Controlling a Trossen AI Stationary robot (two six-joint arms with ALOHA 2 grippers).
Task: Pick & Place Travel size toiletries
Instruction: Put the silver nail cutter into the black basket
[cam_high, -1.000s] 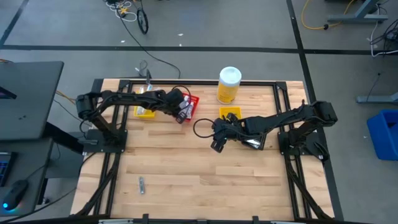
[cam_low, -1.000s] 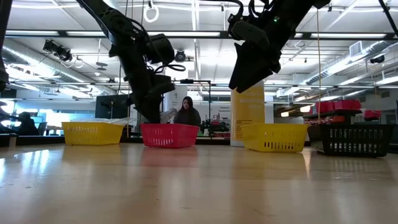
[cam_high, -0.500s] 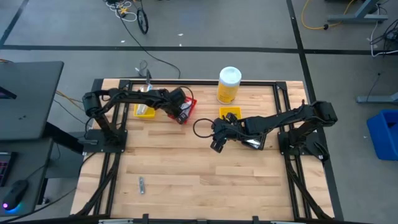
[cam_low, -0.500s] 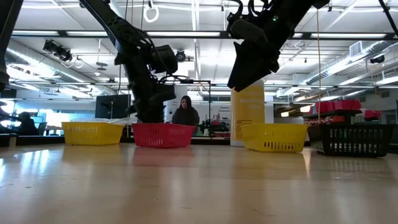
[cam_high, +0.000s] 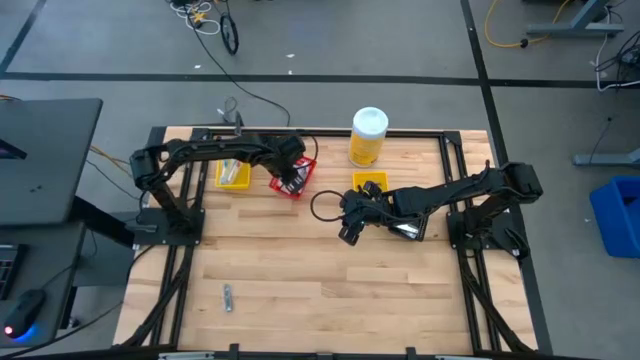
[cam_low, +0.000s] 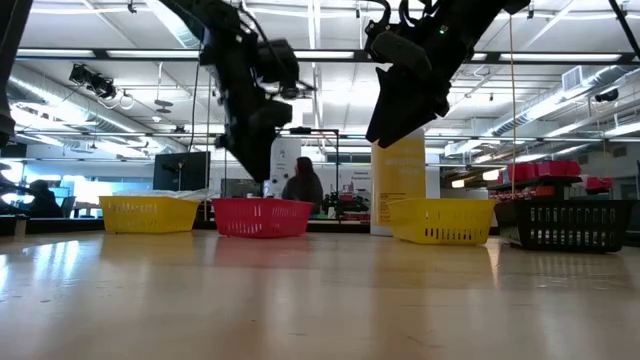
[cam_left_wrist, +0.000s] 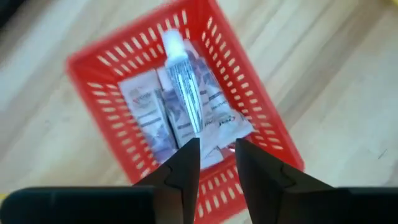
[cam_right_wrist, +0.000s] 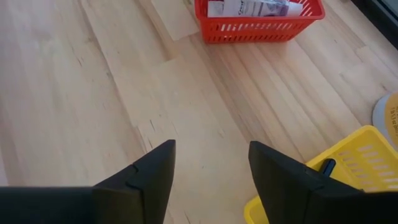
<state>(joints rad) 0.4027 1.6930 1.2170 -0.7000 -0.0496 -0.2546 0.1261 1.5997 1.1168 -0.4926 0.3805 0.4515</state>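
A red bin (cam_left_wrist: 99, 93) at the table's far left-centre (cam_high: 300, 172) holds travel size toiletries. A white tube (cam_left_wrist: 183, 87) lies on top of several white packets (cam_left_wrist: 146, 115) in it. My left gripper (cam_left_wrist: 217, 146) hangs open above the bin (cam_low: 262, 160), nothing between its fingers. My right gripper (cam_right_wrist: 211, 146) hovers open over bare wood at the table's middle (cam_high: 347, 236), high above the surface in the low view (cam_low: 392, 125). One small grey item (cam_high: 228, 297) lies on the table near the front left.
A yellow bin (cam_high: 232, 176) stands left of the red one. A second yellow bin (cam_high: 370, 184) holds a dark item (cam_right_wrist: 328, 165). A black bin (cam_low: 572, 238) sits under the right arm. A big yellow bottle (cam_high: 368, 137) stands at the far edge. The table's near half is bare wood.
My left gripper has risen out of the red bin and now hangs clear above it. The red bin has slid a little toward the table's left. My right gripper has kept still.
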